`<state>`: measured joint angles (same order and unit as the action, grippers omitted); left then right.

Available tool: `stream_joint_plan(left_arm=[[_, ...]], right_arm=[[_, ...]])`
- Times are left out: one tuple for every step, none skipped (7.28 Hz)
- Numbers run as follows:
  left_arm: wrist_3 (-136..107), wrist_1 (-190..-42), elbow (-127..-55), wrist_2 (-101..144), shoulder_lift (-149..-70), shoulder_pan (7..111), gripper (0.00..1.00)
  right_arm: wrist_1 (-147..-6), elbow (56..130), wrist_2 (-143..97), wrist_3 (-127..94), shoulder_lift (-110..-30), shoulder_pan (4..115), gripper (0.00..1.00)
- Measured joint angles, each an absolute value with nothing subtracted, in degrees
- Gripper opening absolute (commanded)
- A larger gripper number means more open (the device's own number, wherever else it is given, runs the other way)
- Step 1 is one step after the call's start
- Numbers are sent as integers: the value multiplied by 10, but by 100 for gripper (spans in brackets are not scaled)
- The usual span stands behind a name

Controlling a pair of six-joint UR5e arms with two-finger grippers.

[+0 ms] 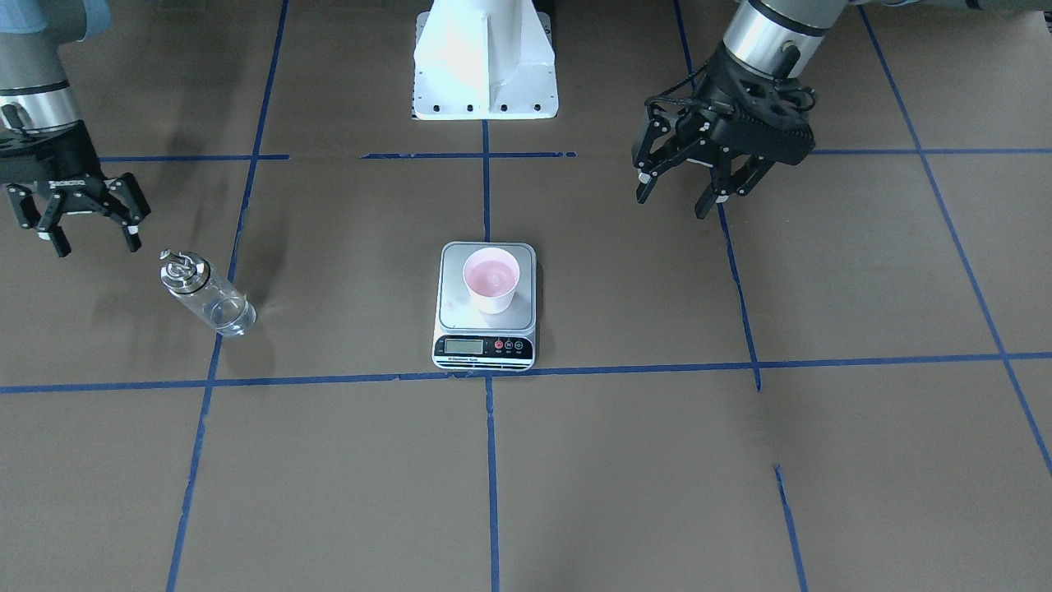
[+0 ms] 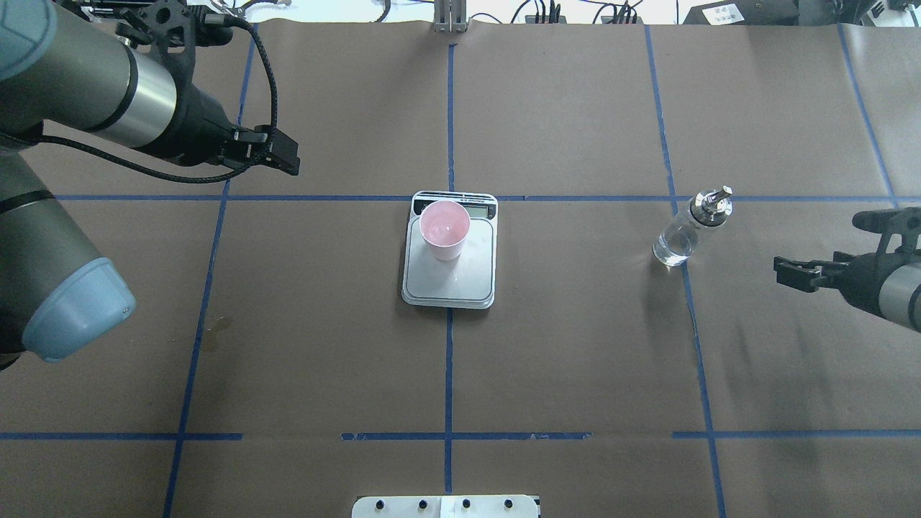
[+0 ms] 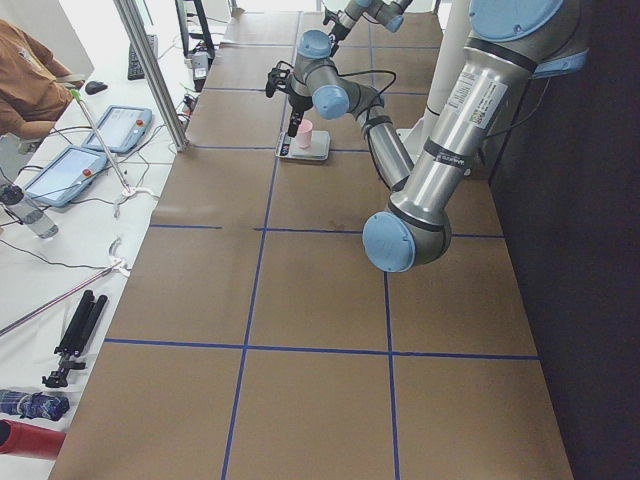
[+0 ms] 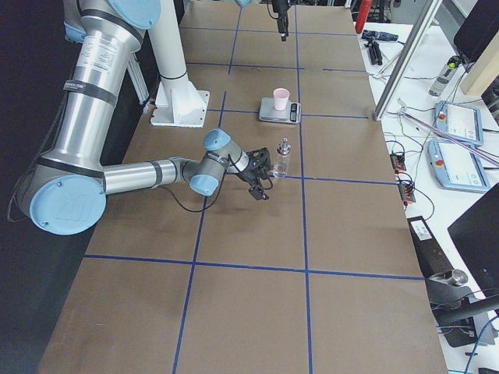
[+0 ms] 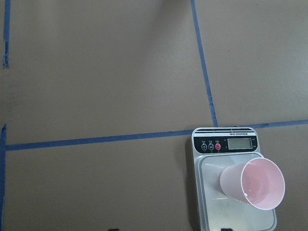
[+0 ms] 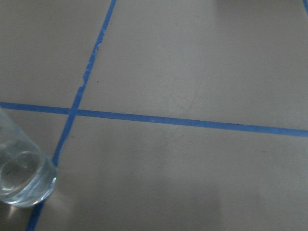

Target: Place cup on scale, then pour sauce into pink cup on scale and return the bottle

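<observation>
Cup [image 1: 491,279] upright on the steel platform of the scale [image 1: 485,349], centre of the front-facing view. Bottle [image 1: 207,294] stands on the desk [image 1: 625,460] at centre left. Right arm [image 1: 33,99] hangs at the upper left, jaws open and empty, near the bottle's cap. Left arm [image 1: 768,49] slants in from the upper right, jaws spread, holding nothing.
</observation>
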<state>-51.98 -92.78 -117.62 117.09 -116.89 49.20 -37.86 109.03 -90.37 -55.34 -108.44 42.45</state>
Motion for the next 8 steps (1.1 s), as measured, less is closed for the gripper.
stream_joint_plan(left_arm=[[-469,-928,-1175,1181,-1155,513,77],[-411,-928,-1173,1190,-1133,538,77],[-357,-928,-1172,1194,-1111,563,77],[-311,-927,-1169,1203,-1091,590,77],[-269,-927,-1162,1225,-1071,622,77],[-220,-928,-1150,1250,-1052,657,77],[-167,-927,-1132,1267,-1037,689,96],[-112,-927,-1114,1283,-1014,719,100]], right_arm=[[-381,1063,-997,-487,-1068,509,100],[-391,1032,-1074,-442,-1045,585,100],[-420,1013,-1129,-420,-1021,644,100],[-471,1004,-1182,-404,-992,695,100],[-529,999,-1231,-367,-968,740,100],[-584,997,-1264,-295,-954,780,100],[-638,996,-1289,-215,-946,813,100],[-697,996,-1314,-148,-937,836,100]])
